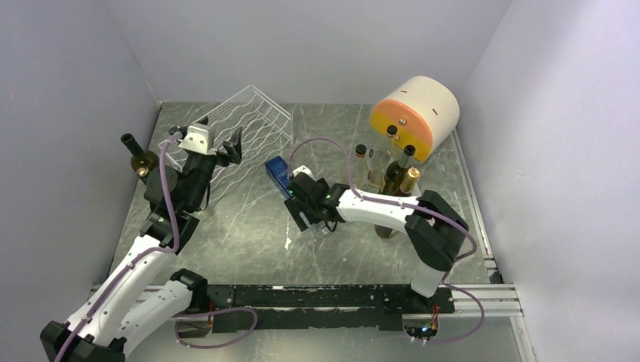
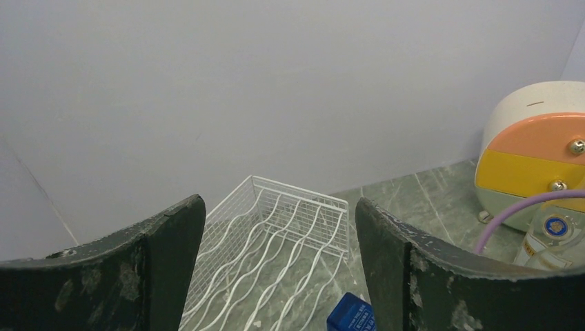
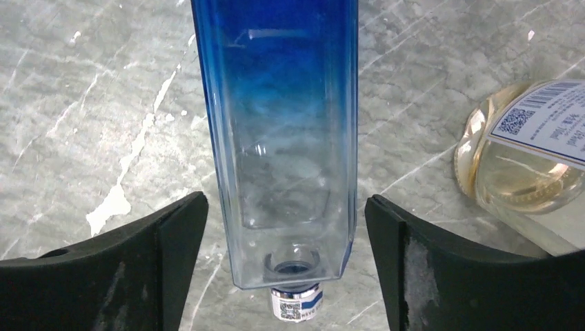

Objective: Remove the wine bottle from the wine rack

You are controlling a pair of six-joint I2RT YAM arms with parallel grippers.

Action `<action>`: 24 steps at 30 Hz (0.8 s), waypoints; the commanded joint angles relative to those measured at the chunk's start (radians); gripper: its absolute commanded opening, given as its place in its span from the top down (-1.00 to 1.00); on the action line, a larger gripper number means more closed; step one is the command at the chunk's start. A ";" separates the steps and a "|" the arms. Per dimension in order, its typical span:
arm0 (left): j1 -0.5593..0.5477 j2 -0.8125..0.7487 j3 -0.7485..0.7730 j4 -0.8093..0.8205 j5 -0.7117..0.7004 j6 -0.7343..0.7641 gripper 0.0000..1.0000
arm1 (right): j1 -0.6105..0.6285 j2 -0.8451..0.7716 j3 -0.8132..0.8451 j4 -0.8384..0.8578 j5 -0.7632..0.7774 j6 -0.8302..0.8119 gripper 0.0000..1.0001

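My right tool (image 3: 284, 201) open, blue bottle (image 3: 283, 124) in its gap, not touched, my left tool (image 2: 279, 201) open and empty, rack (image 2: 272, 231) just ahead.

Top external: high above the bench's (image 1: 249, 234) near edge, looking down over the whole bench to its far edge.
Left wrist: raised, facing the far edge across the wine rack (image 2: 276, 234).
Right wrist: very near, looking down on a blue bottle (image 3: 283, 138).
Shared: all three views catch the blue bottle; top external and left wrist share the wine rack.
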 commanded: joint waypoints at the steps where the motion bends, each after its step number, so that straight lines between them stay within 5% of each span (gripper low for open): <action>1: 0.009 0.007 -0.004 0.030 0.021 -0.004 -0.67 | -0.004 -0.062 -0.066 0.100 -0.007 0.025 -0.85; 6: 0.008 0.025 -0.007 0.034 0.026 -0.005 -0.66 | -0.004 -0.030 -0.109 0.192 0.004 0.027 -0.95; 12: 0.008 0.040 -0.005 0.033 0.051 -0.010 -0.65 | 0.011 -0.011 -0.160 0.255 -0.001 0.059 -0.84; 16: 0.008 0.040 -0.003 0.034 0.056 -0.015 -0.66 | 0.034 -0.039 -0.202 0.263 0.034 0.080 -0.60; 24: 0.003 0.044 0.000 0.033 0.141 -0.020 -0.76 | 0.051 -0.187 -0.233 0.187 -0.024 0.157 0.25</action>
